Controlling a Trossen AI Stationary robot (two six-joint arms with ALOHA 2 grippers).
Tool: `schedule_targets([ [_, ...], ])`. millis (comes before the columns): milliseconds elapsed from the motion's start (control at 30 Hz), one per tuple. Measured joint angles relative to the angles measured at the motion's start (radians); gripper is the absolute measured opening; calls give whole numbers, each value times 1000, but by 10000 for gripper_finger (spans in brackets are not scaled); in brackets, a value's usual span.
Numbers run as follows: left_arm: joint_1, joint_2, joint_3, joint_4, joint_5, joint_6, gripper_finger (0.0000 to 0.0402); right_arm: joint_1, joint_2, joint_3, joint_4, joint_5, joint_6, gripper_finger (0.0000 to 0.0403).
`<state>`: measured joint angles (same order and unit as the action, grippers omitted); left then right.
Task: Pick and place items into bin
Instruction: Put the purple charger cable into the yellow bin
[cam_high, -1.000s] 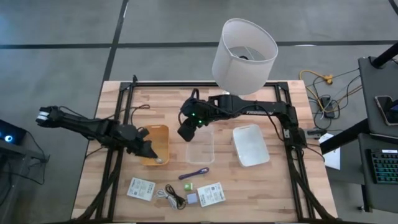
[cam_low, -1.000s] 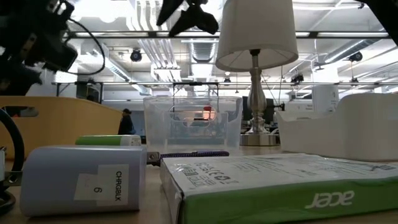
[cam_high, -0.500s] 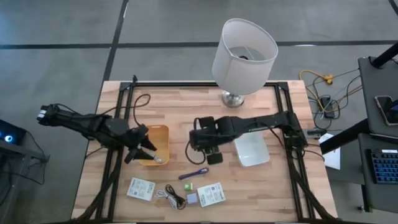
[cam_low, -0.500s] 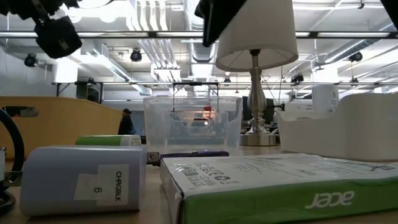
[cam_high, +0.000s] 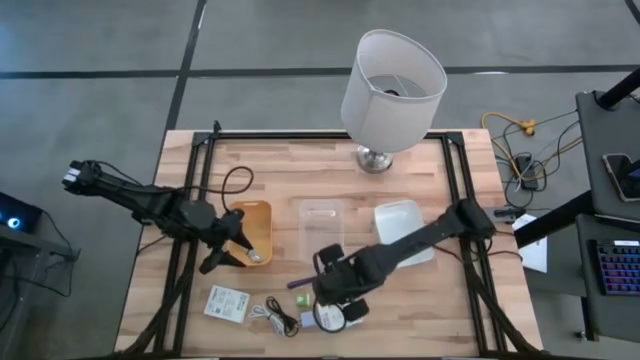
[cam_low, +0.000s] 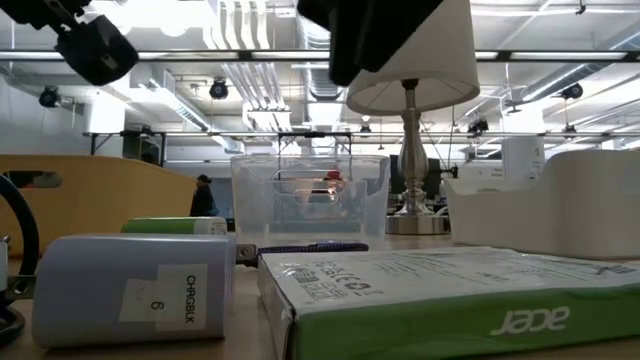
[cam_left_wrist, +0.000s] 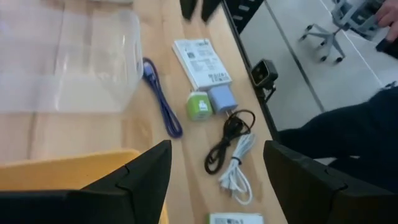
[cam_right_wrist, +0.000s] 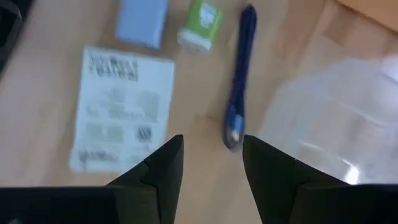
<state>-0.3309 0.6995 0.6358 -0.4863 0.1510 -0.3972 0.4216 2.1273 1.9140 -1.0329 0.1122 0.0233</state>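
The items lie near the table's near edge: a white packet (cam_high: 227, 303), coiled cables (cam_high: 276, 316), a purple cable (cam_high: 312, 279), a green cube (cam_high: 303, 298) and a grey-blue cube (cam_high: 309, 320). My right gripper (cam_high: 338, 312) hangs open above the second packet (cam_right_wrist: 121, 115), which lies flat on the wood beside the purple cable (cam_right_wrist: 239, 74). It touches nothing. My left gripper (cam_high: 225, 260) is open at the near-left corner of the orange bin (cam_high: 252, 225), also touching nothing. Its wrist view shows the cables (cam_left_wrist: 233, 149) and both cubes (cam_left_wrist: 210, 102).
A clear bin (cam_high: 322, 228) stands mid-table, with a white bin (cam_high: 405, 232) to its right. The big lamp (cam_high: 392, 75) stands at the far edge. A small pale thing (cam_high: 255, 258) lies in the orange bin. A black frame borders the table.
My right gripper has swung from above the clear bin toward the near edge and now hangs over the packet and purple cable. My left gripper has risen a little and turned, still at the orange bin's near-left corner. Nothing on the table has moved.
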Motion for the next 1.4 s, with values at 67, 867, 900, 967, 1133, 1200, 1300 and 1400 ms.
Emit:
schedule_targets([
  [67,0,1,5,-2,-4,23,239,0,22,-20,43,-18,36,150],
  [867,1,41,12,7,-37,38,239,-74,267,122,184,-1,147,132],
  [900,1,43,13,8,-37,38,239,-77,271,121,196,-1,147,132],
  [967,2,43,13,6,-37,38,239,-81,284,121,207,-1,157,132],
  [1133,2,46,13,6,-37,38,239,-85,317,122,204,-2,157,132],
  [1200,2,44,14,6,-37,38,239,-84,320,123,204,2,157,131],
  [1300,2,43,19,9,-37,38,239,-84,318,123,204,-1,159,124],
  [1400,1,40,19,8,-37,38,239,-87,312,122,197,-10,183,106],
])
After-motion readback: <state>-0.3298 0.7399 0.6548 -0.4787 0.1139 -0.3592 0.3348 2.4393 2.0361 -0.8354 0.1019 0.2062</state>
